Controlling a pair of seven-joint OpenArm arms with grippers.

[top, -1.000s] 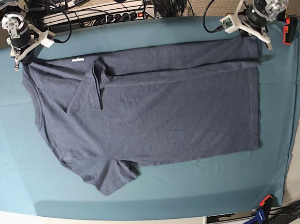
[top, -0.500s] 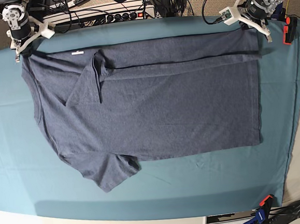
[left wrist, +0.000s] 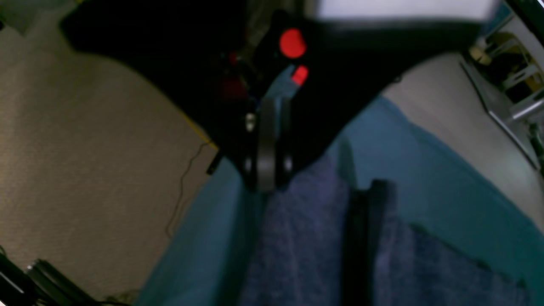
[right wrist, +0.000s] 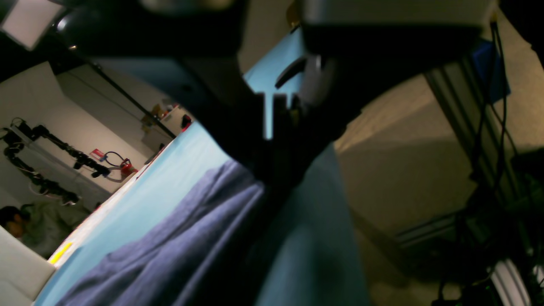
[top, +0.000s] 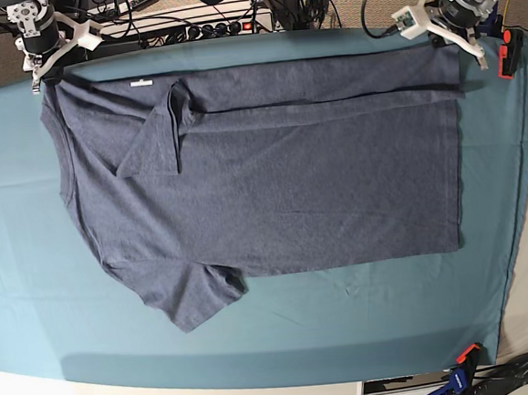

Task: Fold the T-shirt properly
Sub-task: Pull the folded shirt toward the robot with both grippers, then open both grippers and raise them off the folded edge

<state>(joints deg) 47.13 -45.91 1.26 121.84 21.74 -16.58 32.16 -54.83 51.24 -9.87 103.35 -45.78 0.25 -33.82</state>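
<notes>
So I've got both claws pinching the T-shirt (top: 271, 169) at the tablecloth's (top: 257, 335) far edge: left gripper (top: 461, 47) and right gripper (top: 42, 78) clamping opposite corners.

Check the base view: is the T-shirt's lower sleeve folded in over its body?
No. The T-shirt has its lower sleeve spread out on the teal tablecloth.

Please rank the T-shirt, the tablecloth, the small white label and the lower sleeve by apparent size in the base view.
1. tablecloth
2. T-shirt
3. lower sleeve
4. white label
</notes>
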